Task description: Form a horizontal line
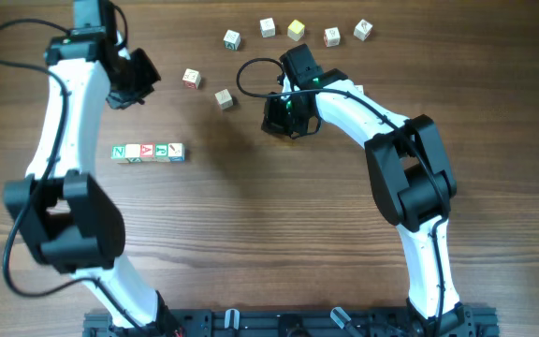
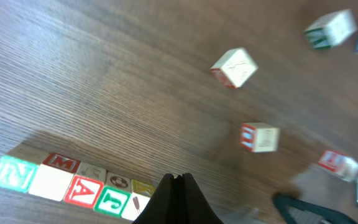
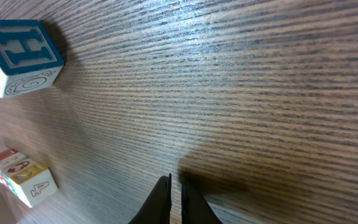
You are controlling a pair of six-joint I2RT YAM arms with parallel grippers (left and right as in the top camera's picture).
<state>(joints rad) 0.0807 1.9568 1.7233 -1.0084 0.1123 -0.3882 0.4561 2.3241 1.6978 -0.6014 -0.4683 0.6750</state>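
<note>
**A:** Where are we finding the row, and what are the hands doing?

**B:** We are seeing the row of five letter cubes (image 1: 148,152) lying on the table (image 1: 269,234) toward its left side, green N at the left end, cubes touching; the left gripper (image 2: 176,182) is hovering near it with its fingers pressed together and nothing between them; the right gripper (image 3: 174,185) is at a patch of bare wood, well apart from the row, its fingers all but meeting and gripping nothing.

**A:** What are we worrying about?

**B:** We are judging the closed left fingers to be the main risk; dropping or sweeping sideways this close, they could be knocking the end cube askew or opening a gap; the loose cubes (image 1: 224,98) are lying near the right arm, so a careless swing there could be scattering them.

**A:** And what are we failing to see?

**B:** In the left wrist view the fingers are covering the row's last cube, and blur is smearing the print; the face after the blank one is possibly a red A; from overhead both sets of fingertips are hiding under their housings; in the right wrist view a blue H cube (image 3: 20,56) is sitting at the frame's left edge; we are not managing to tell how high either hand is.
</note>
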